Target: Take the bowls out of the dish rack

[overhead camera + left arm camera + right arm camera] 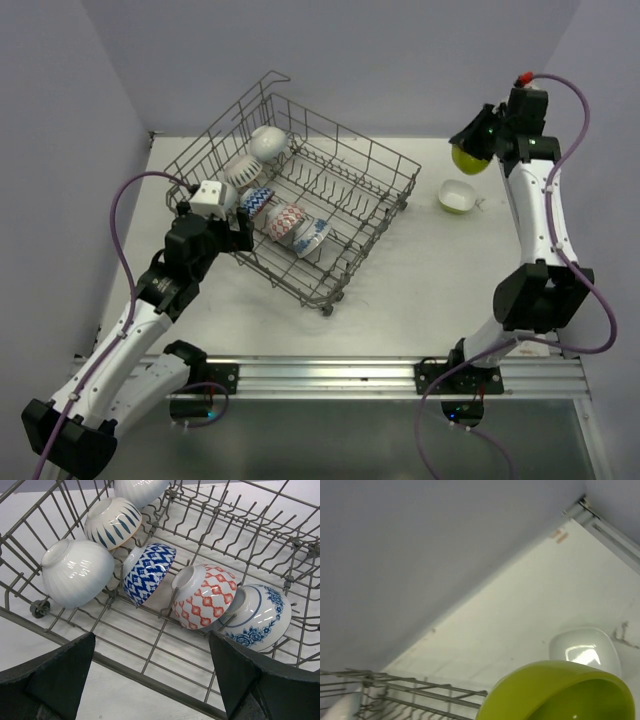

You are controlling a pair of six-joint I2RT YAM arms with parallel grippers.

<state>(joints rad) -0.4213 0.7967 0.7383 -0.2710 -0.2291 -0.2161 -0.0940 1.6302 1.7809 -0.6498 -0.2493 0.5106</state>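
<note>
The right gripper (478, 145) is clamped on a round lime-green bowl (468, 160), raised above the white table (420, 290) beside a second small bowl (456, 196) (likely the drop spot) — the left gripper (151, 650), jaws wide apart, faces the patterned ceramic bowls (205, 602) in the grey wire dish rack (345, 134), seemingly lined up for a pick.

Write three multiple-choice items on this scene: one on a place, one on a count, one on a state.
1. The red-patterned bowl lies: A outside the dish rack; B in it, between two blue-patterned bowls; C under it.
2. Bowls showing in the rack, left wrist view: A three; B six; C nine.
3. The left gripper is: A shut on a bowl; B shut on a wire; C open.
Answers: 1 B, it leans between the blue zigzag bowl and the blue floral bowl; 2 B, six can be counted there; 3 C, its fingers stand wide apart, gripping nothing.
</note>
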